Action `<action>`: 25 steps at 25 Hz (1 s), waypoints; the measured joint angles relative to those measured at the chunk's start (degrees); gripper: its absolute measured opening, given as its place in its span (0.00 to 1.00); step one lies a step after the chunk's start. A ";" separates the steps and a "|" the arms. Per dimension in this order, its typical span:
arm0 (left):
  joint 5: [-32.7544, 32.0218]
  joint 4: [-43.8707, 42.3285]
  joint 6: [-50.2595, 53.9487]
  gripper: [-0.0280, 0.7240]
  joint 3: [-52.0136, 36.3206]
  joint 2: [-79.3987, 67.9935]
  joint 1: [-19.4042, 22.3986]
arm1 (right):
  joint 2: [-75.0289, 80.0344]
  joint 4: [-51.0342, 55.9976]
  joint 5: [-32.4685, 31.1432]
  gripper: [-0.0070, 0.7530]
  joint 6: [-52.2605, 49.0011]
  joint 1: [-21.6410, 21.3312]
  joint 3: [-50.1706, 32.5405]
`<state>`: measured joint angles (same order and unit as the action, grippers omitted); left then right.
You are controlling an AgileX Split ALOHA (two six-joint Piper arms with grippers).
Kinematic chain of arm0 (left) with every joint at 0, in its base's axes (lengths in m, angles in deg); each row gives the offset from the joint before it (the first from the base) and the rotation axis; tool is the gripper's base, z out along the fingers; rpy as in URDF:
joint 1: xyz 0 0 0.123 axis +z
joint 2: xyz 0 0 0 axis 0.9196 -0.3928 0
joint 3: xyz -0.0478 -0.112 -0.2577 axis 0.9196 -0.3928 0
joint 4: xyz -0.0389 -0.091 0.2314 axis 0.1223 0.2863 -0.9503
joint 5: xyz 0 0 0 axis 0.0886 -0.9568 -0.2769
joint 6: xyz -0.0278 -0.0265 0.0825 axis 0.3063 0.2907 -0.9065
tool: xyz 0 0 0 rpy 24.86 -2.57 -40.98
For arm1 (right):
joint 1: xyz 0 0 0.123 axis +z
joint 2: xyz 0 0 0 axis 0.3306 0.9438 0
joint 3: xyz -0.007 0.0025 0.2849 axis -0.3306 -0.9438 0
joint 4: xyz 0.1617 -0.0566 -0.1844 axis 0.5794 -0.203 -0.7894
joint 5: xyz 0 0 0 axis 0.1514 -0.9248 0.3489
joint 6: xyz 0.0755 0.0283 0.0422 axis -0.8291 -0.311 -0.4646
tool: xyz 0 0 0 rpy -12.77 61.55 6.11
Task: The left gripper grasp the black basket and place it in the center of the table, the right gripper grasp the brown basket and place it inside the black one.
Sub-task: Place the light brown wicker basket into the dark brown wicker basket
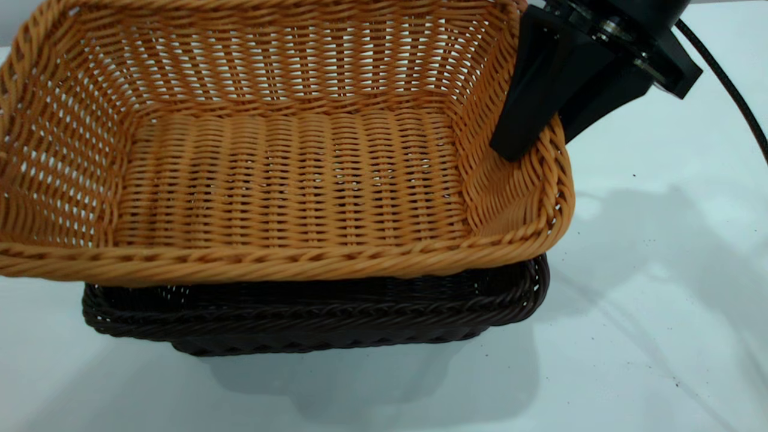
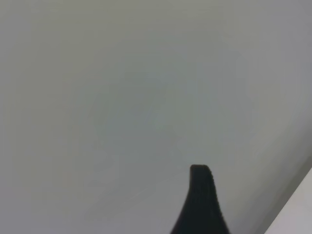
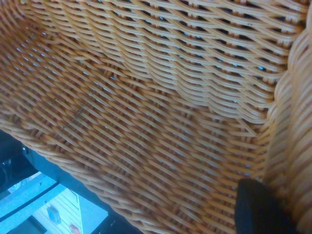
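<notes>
While the right claw [image 1: 531, 135] clamps the braided rim on one short side of the rectangular orange-tan wicker basket [image 1: 288, 174], that brown basket hangs tilted above the rectangular dark brown-black wicker basket [image 1: 312, 315]. One broad black finger [image 1: 528, 96] lies against the inside of the sloping wall and the other shows just behind the rim on the outside, so the weave is pinched between them. A thin black cable [image 1: 729, 90] trails from the claw's body toward the exterior view's right edge.

The black basket sits flat on the wide white matte table [image 1: 660, 300], near the middle of the exterior view, and only its near long side and that side's two corners show beneath the brown one. The brown basket's near long rim overhangs the black basket's near rim; whether the two touch cannot be told from this angle. A few tiny dark specks [image 1: 651, 241] dot the table to the right of both baskets.

From the right wrist, the brown basket's woven floor and wall [image 3: 146, 112] fill the picture, with one black fingertip [image 3: 261, 207] against the weave.

From the left wrist, only one black finger [image 2: 201, 204] of the left claw shows over bare white table [image 2: 122, 97]; whether that claw is spread or closed cannot be told. No brand, label or writing can be read on anything.
</notes>
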<state>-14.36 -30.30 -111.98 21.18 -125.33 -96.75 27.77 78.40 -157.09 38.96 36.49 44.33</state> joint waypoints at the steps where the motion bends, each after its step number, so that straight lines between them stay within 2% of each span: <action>1: 0.00 0.00 0.00 0.68 0.00 0.00 0.00 | 0.00 0.00 0.00 0.15 -0.08 0.00 0.00; 25: -2.80 0.11 0.04 0.68 0.00 0.00 0.00 | 4.70 1.71 0.24 0.15 -2.28 0.00 0.00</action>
<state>-17.16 -30.19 -111.94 21.18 -125.33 -96.75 32.47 80.11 -156.86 36.68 36.49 44.33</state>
